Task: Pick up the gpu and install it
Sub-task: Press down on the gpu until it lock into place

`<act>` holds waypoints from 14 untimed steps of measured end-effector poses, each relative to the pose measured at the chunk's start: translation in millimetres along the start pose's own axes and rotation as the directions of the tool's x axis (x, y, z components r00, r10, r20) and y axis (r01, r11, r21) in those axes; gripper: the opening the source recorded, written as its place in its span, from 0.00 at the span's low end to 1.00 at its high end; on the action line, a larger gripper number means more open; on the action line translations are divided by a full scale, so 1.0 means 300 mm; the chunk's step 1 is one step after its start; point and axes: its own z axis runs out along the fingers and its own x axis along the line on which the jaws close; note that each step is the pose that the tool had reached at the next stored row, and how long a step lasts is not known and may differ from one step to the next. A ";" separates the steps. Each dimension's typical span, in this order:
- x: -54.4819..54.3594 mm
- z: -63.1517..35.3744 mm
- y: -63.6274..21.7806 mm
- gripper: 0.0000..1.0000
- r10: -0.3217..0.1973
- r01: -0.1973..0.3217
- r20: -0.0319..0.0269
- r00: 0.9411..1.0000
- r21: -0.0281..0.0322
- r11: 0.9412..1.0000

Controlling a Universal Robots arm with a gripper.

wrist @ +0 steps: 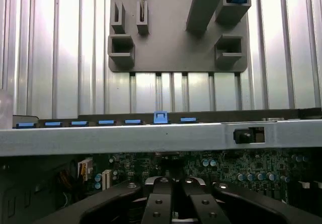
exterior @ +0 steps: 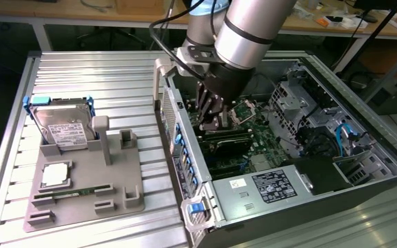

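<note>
My gripper (exterior: 211, 116) reaches down into the open computer case (exterior: 364, 181), over the green motherboard (exterior: 250, 129). Its dark fingers (wrist: 160, 204) are pressed together. Just under the fingertips in the exterior view are black slots and a dark card; the copper-toned piece to the right of the fingers is the frame of a socket on the board. In the wrist view the fingers point at the motherboard (wrist: 251, 168) behind the case's silver side rail (wrist: 151, 138).
On the exterior view's left a grey parts tray (exterior: 81, 201) holds a silver hard drive (exterior: 64, 126), a square chip (exterior: 54, 175) and a memory stick (exterior: 67, 194). The tray's upright holder (exterior: 104, 137) is empty. The power supply (exterior: 271, 188) and drive cages (exterior: 288, 98) crowd the case.
</note>
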 end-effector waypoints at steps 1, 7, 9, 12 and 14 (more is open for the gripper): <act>0.000 0.001 0.004 0.11 0.000 0.000 0.000 1.000 0.000 1.000; 0.000 0.006 0.018 0.11 0.000 0.000 -0.002 1.000 0.000 1.000; 0.000 0.008 0.025 0.11 0.000 0.000 -0.002 1.000 0.000 1.000; 0.000 0.009 0.031 0.11 0.000 0.000 -0.002 1.000 0.000 1.000; 0.000 0.009 0.032 0.11 0.000 0.000 -0.003 1.000 0.000 1.000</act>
